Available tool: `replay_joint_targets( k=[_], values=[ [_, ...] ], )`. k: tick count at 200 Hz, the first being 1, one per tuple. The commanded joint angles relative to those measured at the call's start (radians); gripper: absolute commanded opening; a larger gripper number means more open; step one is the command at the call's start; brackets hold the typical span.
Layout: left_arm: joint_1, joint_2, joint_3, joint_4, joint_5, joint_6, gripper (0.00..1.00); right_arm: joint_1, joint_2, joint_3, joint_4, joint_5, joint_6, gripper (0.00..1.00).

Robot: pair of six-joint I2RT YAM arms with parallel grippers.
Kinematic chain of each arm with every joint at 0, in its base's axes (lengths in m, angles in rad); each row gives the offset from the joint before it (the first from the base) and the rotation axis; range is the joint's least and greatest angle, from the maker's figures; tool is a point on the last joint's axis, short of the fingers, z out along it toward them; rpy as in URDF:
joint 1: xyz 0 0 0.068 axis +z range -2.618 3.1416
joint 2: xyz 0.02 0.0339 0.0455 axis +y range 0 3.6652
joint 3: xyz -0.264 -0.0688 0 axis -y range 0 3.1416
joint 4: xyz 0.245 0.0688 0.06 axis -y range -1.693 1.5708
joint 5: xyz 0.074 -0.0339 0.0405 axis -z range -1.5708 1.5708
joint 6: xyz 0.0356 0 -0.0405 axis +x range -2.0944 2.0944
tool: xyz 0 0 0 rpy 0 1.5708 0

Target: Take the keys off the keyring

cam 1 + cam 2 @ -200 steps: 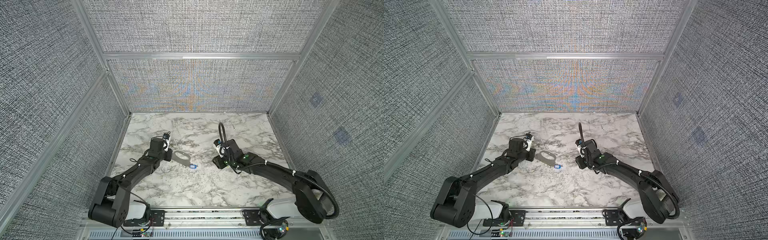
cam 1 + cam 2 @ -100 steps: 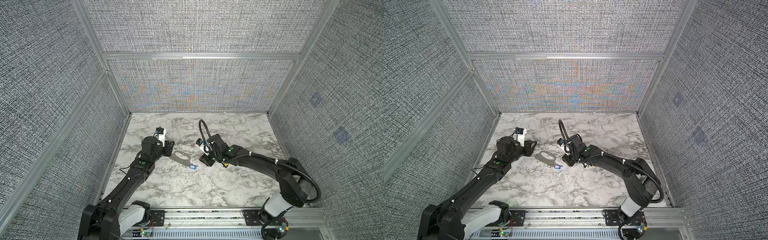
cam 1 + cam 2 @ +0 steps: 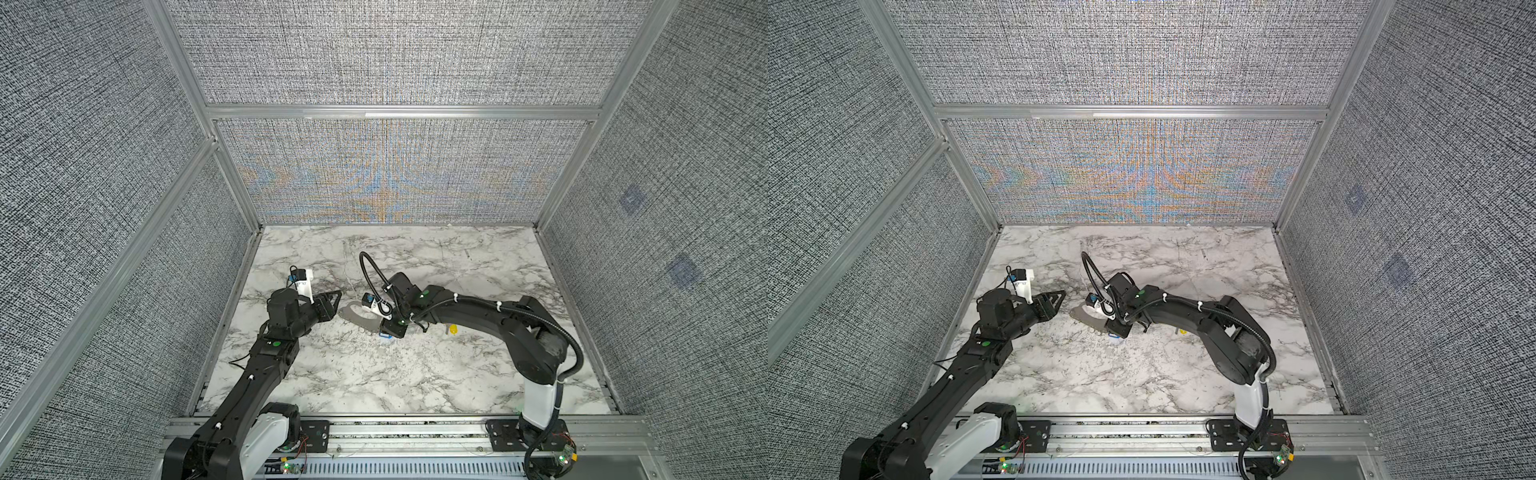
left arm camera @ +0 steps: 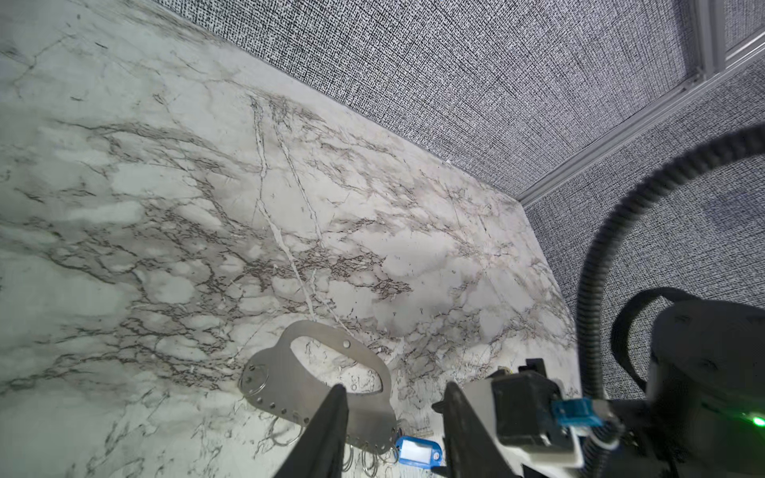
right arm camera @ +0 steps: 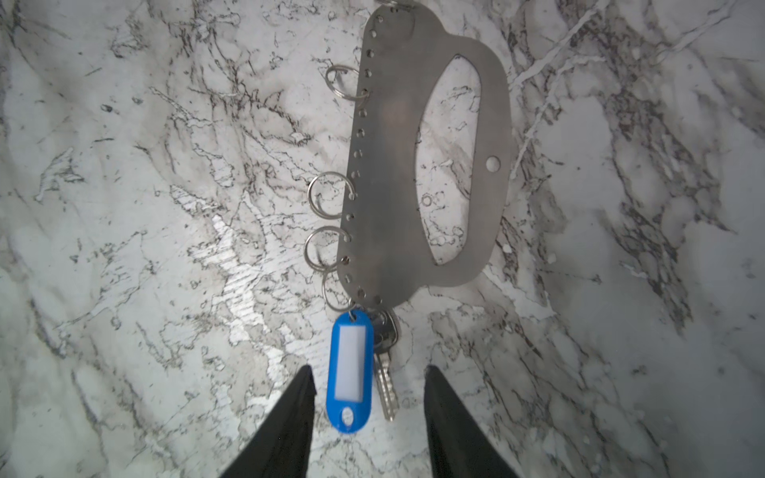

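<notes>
The keyring (image 5: 393,165) is a flat grey metal plate with a handle hole, lying on the marble in both top views (image 3: 357,316) (image 3: 1086,319). Several small split rings (image 5: 331,198) hang from its holed edge. A key (image 5: 385,372) with a blue tag (image 5: 350,372) hangs from the end ring. My right gripper (image 5: 369,370) is open, its fingers straddling tag and key without touching them. The left gripper (image 4: 394,387) is open and empty, well above the plate's left end (image 3: 334,297). A yellow-tagged key (image 3: 454,330) lies loose on the table, right of the right wrist.
The marble table (image 3: 374,382) is walled by grey fabric panels on three sides. The right arm's black cable loop (image 3: 368,270) arches over the plate's far side. An aluminium rail (image 3: 395,424) runs along the front edge.
The right gripper has moved left to the blue-tagged key and narrowed its jaws around it. The left gripper has opened wider; its arm has risen and lifted the fingertips well above the plate.
</notes>
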Motion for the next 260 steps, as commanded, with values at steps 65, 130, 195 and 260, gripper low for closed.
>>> replay_joint_targets(
  k=[65, 130, 195, 260],
  values=[
    [0.013, 0.002, 0.004, -0.011, 0.016, 0.063, 0.41, 0.0, 0.124, 0.125, -0.195, -0.028, -0.017, 0.25],
    [0.023, -0.002, 0.0, -0.017, 0.016, 0.078, 0.41, -0.012, 0.141, 0.179, -0.331, -0.047, -0.038, 0.18],
    [0.035, -0.011, -0.002, -0.022, 0.024, 0.09, 0.41, -0.012, 0.126, 0.227, -0.457, -0.097, -0.069, 0.16],
    [0.084, -0.068, 0.034, -0.081, -0.001, 0.116, 0.41, -0.017, 0.118, 0.295, -0.341, -0.087, 0.158, 0.26]
  ],
)
